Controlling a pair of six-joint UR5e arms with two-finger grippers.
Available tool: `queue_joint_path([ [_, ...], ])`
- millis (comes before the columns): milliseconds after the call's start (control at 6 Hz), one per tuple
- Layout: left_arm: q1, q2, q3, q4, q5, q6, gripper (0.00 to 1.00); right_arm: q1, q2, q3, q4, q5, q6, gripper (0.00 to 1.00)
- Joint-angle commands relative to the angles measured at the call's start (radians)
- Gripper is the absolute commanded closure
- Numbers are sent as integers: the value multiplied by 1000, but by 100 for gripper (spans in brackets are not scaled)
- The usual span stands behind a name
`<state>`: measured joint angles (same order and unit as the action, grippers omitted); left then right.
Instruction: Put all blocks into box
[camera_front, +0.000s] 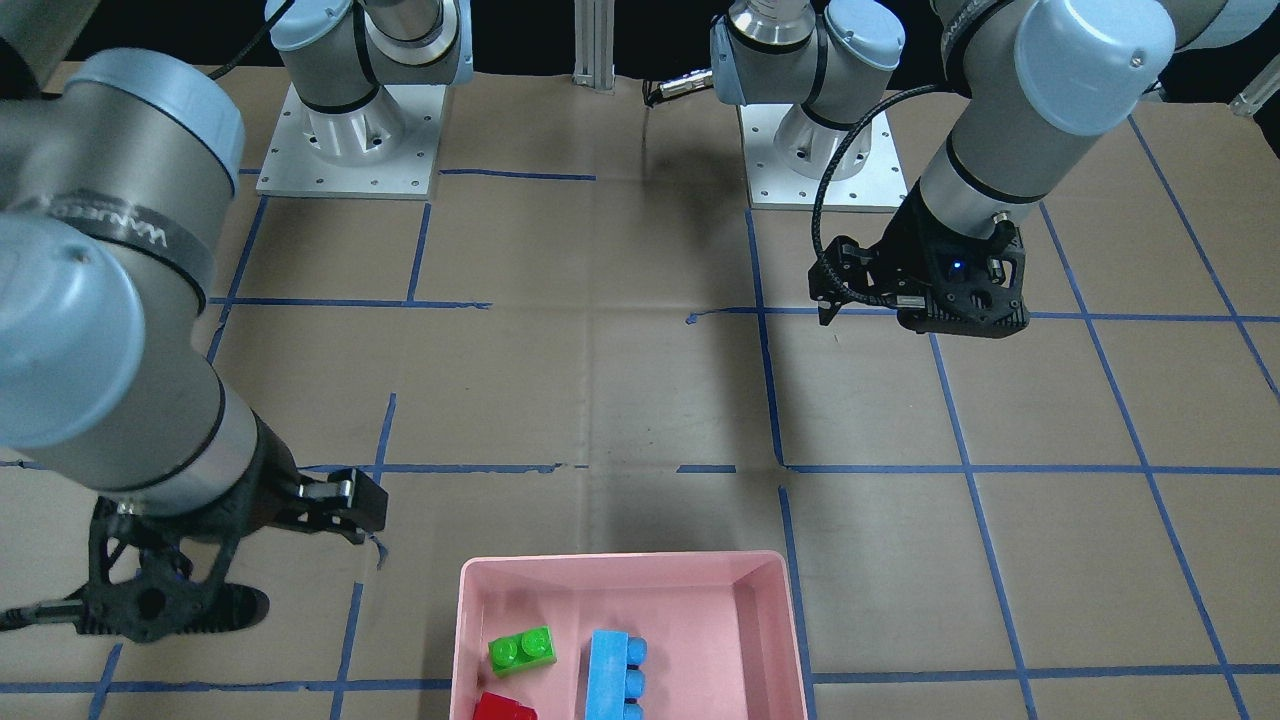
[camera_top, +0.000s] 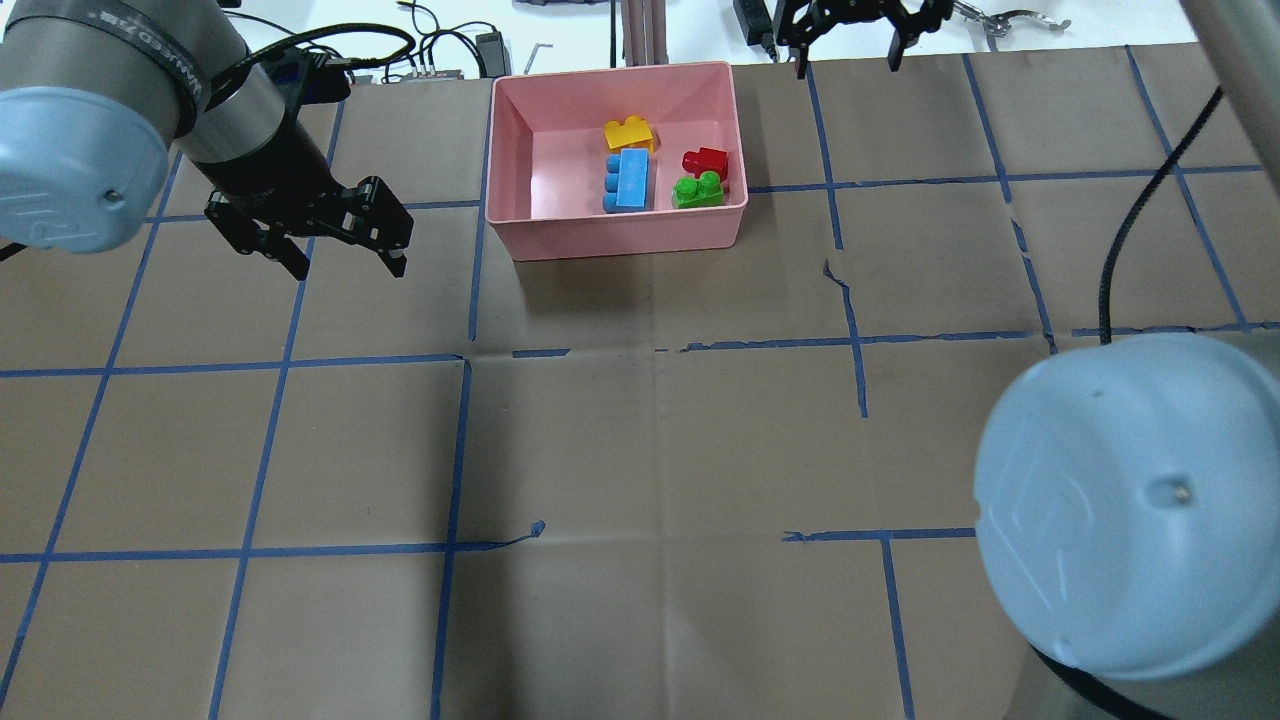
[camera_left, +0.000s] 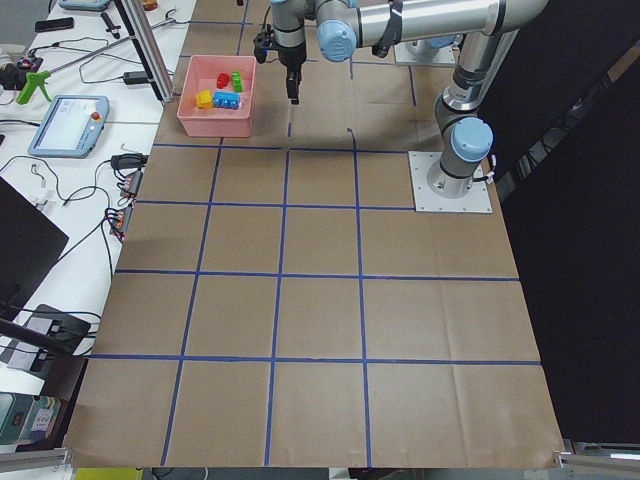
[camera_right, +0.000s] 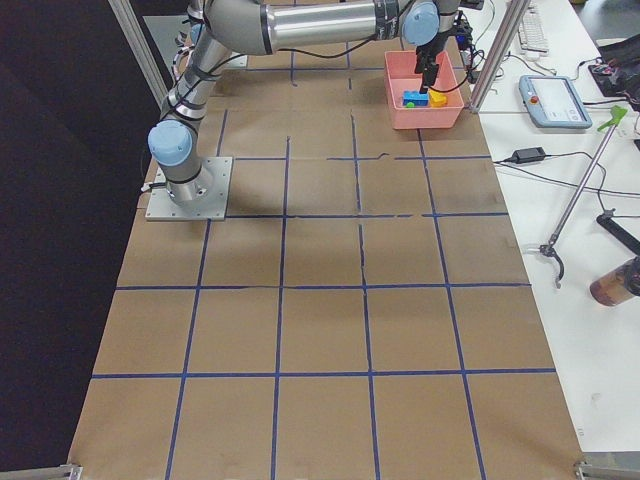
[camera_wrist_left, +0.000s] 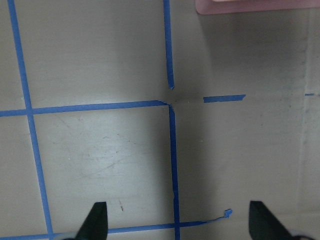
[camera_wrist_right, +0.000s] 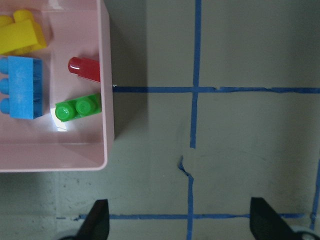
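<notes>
The pink box stands at the table's far edge. All four blocks lie inside it: yellow, blue, red and green. The right wrist view shows the box with the green, red, blue and yellow blocks. My left gripper is open and empty, above the table left of the box. My right gripper is open and empty, beyond the box's right far corner.
The table is covered in brown paper with a grid of blue tape. My right arm's elbow fills the lower right of the overhead view. Cables and tools lie on the white bench past the far edge.
</notes>
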<state>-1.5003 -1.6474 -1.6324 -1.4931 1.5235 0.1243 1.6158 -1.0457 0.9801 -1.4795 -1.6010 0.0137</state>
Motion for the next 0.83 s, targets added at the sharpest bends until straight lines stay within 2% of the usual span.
queue_joint_path([
  [0,0,0,3,-6,1,0,1,-23,-257,308,-7,-10,-37,1],
  [167,0,0,3,-10,1,2,1,-30,-371,433,-10,-7,-40,1],
  [333,2,4,3,-10,1,2,1,-27,-434,484,-8,-5,-35,1],
  [667,11,7,3,-15,19,2,0,-17,-451,453,-7,-5,-26,0],
])
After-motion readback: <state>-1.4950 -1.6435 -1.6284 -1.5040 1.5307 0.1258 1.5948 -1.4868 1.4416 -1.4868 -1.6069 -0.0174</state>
